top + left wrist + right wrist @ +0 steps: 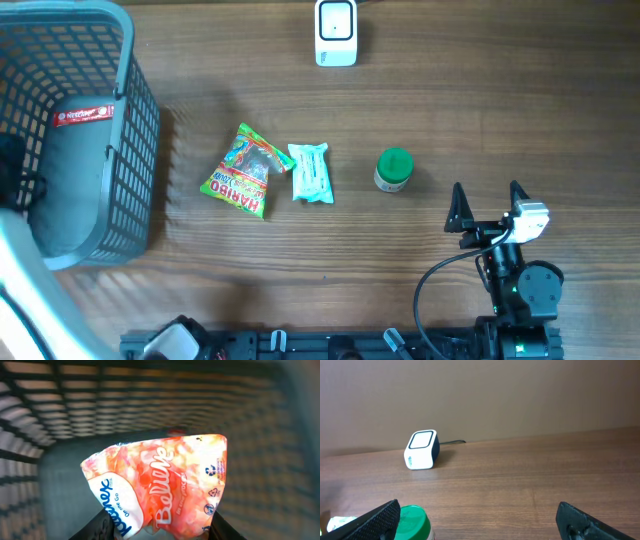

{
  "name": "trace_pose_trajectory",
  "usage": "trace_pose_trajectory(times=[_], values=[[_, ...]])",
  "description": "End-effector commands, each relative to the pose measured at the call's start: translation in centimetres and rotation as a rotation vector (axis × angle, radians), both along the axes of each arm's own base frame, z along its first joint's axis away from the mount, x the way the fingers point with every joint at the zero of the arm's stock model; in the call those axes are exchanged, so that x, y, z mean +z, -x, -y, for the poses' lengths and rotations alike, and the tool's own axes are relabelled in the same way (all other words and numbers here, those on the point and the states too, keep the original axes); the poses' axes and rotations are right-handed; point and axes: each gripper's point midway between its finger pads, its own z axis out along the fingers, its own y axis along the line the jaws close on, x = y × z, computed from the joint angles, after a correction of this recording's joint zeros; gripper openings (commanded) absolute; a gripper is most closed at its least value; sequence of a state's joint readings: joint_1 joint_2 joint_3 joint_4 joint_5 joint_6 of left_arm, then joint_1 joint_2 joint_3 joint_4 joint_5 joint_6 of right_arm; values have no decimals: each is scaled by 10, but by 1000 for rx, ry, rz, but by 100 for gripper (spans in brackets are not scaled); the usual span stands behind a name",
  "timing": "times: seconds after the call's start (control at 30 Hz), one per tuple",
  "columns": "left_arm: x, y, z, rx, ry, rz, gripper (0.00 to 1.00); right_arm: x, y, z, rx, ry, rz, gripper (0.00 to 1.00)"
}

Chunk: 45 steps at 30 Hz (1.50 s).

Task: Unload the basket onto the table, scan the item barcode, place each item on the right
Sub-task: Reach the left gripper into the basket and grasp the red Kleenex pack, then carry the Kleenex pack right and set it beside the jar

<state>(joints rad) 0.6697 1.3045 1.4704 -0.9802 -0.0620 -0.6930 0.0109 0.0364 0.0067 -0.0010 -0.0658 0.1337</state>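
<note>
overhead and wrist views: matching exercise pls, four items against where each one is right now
Things:
1 barcode scanner
2 Haribo bag
3 green-lidded jar
4 Kleenex pack

Places:
A in the left gripper, above the basket
B nearest the right gripper
C alone at the table's far edge
D on the table, nearest the basket

Pairs: 1-C, 2-D, 3-B, 4-A

The table (480,110) looks matt wood, the basket (140,150) plastic lattice, the tissue pack (165,485) glossy film
</note>
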Motion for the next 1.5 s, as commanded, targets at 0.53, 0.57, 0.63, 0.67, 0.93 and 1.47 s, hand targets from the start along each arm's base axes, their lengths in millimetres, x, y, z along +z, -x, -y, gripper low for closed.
trace_pose_trajectory(times=[0.53, 0.57, 0.63, 0.67, 0.93, 1.47], values=[[-20, -33, 440, -1478, 389, -21, 40, 0, 0, 2, -13, 2, 1, 100], [-30, -36, 449, -1492, 397, -46, 40, 0, 0, 2, -13, 2, 1, 100], [-55, -42, 468, -1519, 407, -106, 40, 0, 0, 2, -13, 2, 2, 100], [-68, -46, 474, -1520, 398, -136, 40, 0, 0, 2, -13, 2, 1, 100], [-185, -60, 515, -1387, 299, -400, 41, 0, 0, 2, -13, 2, 1, 100], [-278, -52, 530, -755, 469, -529, 46, 0, 0, 2, -13, 2, 1, 100]])
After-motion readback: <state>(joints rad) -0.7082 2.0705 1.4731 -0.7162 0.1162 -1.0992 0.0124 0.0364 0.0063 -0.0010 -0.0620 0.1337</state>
